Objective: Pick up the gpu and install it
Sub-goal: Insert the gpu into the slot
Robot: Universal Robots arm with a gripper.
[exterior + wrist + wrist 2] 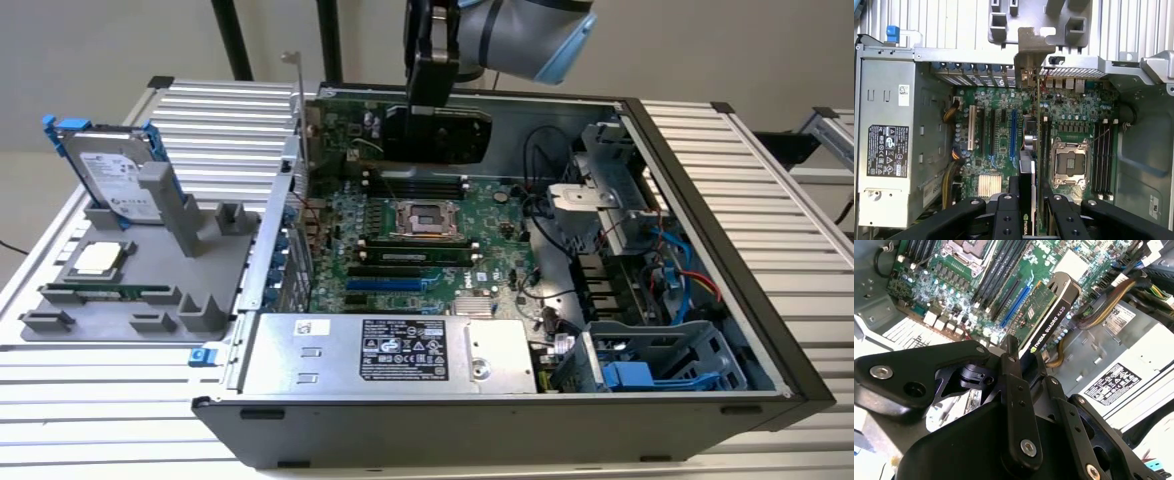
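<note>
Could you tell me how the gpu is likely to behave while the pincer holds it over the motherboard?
Probably stiff: the gpu hangs flat and unbent from the pincer. Likely fragile, since bare circuit board shows beside its black cooler. Held by one edge, it may pivot if pushed against the motherboard.

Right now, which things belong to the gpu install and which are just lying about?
Job: gpu, clamped in the gripper above the motherboard; open computer case.
Lying about: hard drive, processor chip and memory stick, on the grey holder beside the case.
</note>
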